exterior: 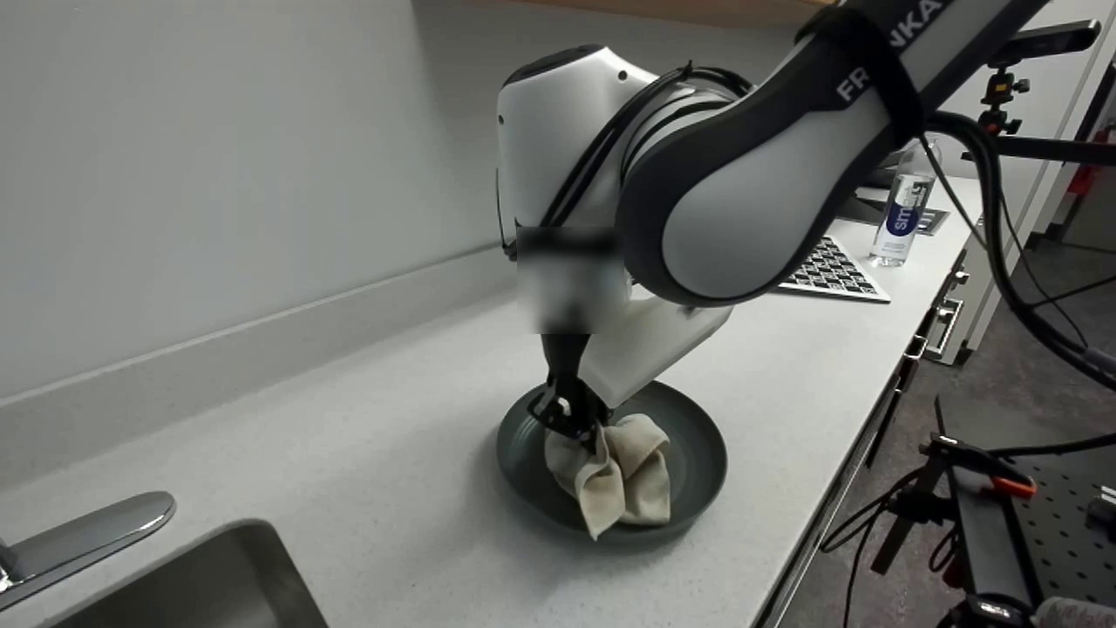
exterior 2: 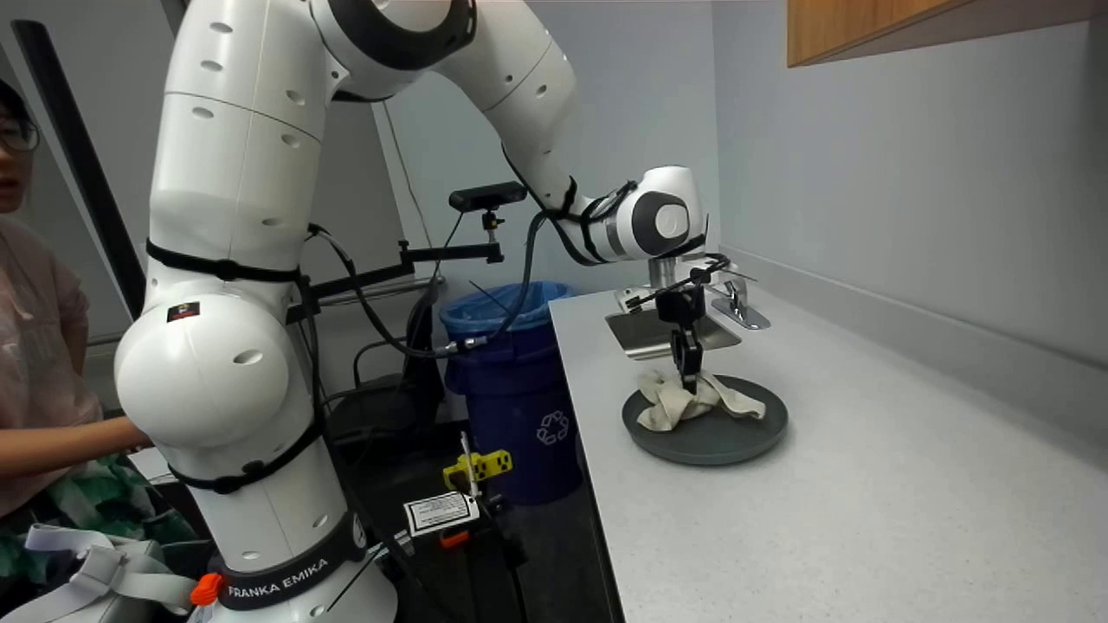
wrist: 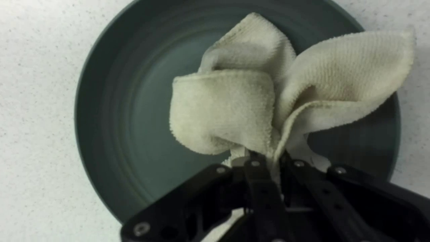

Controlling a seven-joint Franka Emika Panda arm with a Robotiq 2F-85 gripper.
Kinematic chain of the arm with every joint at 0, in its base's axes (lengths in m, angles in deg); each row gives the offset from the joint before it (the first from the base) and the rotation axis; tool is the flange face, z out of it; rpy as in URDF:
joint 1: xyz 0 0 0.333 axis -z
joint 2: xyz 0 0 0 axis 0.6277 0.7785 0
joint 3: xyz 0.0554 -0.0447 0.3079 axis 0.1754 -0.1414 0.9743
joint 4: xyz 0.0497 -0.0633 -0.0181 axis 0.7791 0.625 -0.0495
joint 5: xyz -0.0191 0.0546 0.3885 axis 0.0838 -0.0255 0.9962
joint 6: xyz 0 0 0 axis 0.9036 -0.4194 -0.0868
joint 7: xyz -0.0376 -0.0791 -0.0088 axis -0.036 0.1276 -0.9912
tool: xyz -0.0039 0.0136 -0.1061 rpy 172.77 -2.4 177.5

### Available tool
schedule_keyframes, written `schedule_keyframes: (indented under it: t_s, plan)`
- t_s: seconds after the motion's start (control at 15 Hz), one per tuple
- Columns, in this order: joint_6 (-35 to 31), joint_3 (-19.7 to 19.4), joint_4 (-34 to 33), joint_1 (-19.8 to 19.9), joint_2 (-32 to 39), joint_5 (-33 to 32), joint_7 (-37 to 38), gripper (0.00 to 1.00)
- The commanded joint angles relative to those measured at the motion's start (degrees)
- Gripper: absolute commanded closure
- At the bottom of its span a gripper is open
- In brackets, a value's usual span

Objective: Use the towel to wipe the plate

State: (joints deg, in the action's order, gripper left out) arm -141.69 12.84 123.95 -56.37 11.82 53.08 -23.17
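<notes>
The cream terry towel [wrist: 221,107] is pinched by a gathered fold between the jaws, its loose flaps draped over the dark green plate [wrist: 147,111], which is supported flat by the speckled surface [exterior: 366,488], presumably so that slack cloth can be swept across it.

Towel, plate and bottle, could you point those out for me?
Towel [wrist: 221,111], wrist view, on its folded flap.
Plate [wrist: 149,111], wrist view, on bare surface beside the towel.
Bottle [exterior: 905,208], in an exterior view, on its label.
</notes>
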Motion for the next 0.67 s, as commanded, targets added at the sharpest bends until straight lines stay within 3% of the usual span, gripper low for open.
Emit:
schedule_keyframes:
  t_s: [0.0,0.2,0.6]
  plan:
    - [-0.53,0.53,-4.66,-0.3,2.05,-0.12,0.34,0.97]
    - [-0.39,-0.78,-5.69,-0.74,2.32,-3.1,0.65,0.97]
    - [0.15,-4.15,-1.26,-0.61,-0.5,-9.06,1.61,0.97]
